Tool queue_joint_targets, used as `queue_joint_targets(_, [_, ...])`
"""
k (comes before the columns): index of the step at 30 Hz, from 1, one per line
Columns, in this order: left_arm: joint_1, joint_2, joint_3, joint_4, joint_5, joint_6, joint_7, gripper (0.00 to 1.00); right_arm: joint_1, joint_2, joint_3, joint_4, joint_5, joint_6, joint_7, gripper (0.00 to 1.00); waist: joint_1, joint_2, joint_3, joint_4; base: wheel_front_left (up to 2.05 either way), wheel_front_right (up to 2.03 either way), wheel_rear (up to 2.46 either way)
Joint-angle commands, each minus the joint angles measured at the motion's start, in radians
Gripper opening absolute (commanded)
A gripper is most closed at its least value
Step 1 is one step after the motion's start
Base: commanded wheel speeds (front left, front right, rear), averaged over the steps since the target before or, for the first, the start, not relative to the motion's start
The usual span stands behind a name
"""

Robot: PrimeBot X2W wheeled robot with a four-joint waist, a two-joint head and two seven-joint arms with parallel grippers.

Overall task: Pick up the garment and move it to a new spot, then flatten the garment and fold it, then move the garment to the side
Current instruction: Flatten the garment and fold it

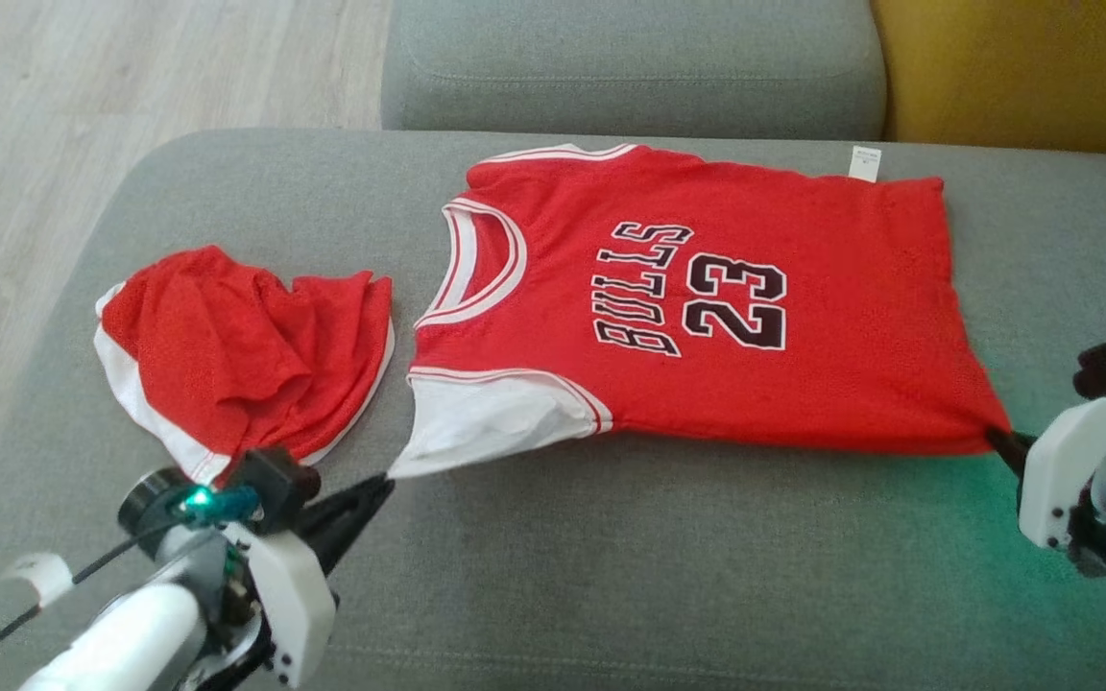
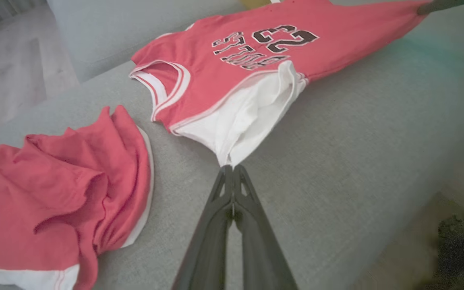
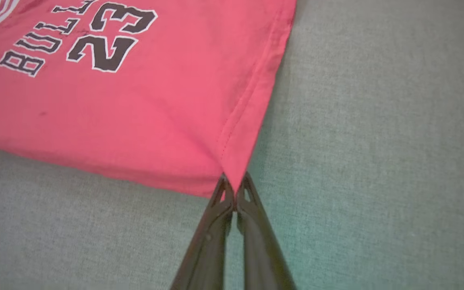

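Holding the jersey [image 1: 707, 307] by its two near corners, stretched flat and print-up across the grey sofa seat [image 1: 611, 576]. Gripping the white sleeve tip with the left gripper [image 1: 375, 485], clenched tight on the cloth as seen along its fingers [image 2: 216, 201]. Gripping the near hem corner with the right gripper [image 1: 1004, 440], likewise clamped on fabric in its own wrist view [image 3: 234, 181]. Judging by the smooth lie: placed on its spot and close to flattened, with slight pull lines toward both pinched corners. Left to do: folding, then shifting to the side. Lying just left of it and apart, a crumpled red and white cloth [image 1: 246, 355], untouched. Cut off at the picture's edge: most of the right arm. Hard to make out: the far sleeve, seemingly tucked under; the print on the small white label [image 1: 865, 161]; whether the held corners rest on the seat or hang just above it.
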Motion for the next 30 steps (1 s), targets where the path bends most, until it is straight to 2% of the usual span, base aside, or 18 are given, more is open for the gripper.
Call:
queue_joint_targets(1, [-0.041, 0.07, 0.028, -0.071, -0.035, 0.001, 0.03, 0.0, 0.007, -0.05, 0.012, -0.036, 0.017, -0.001, 0.013, 0.0, 0.0001, -0.0001, -0.003, 0.001, 0.0, 0.0, 0.0])
queue_joint_targets(12, [-0.003, 0.237, -0.092, -0.275, -0.264, 0.001, 0.22, 0.0, 0.068, -0.172, 0.071, -0.239, 0.122, -0.001, 0.163, 0.0, 0.0001, -0.0001, -0.026, -0.02, 0.0, 0.0, 0.0])
queue_joint_targets(18, [0.013, 0.297, -0.109, -0.311, -0.349, 0.001, 0.263, 0.0, 0.087, -0.234, 0.112, -0.323, 0.142, -0.001, 0.229, 0.0, 0.0001, -0.0001, -0.034, -0.036, 0.0, 0.0, 0.0])
queue_joint_targets(30, [0.035, 0.371, -0.164, -0.374, -0.477, 0.001, 0.365, 0.0, 0.143, -0.327, 0.176, -0.493, 0.181, -0.001, 0.353, 0.0, 0.0001, -0.0001, -0.051, -0.042, 0.0, 0.0, 0.0])
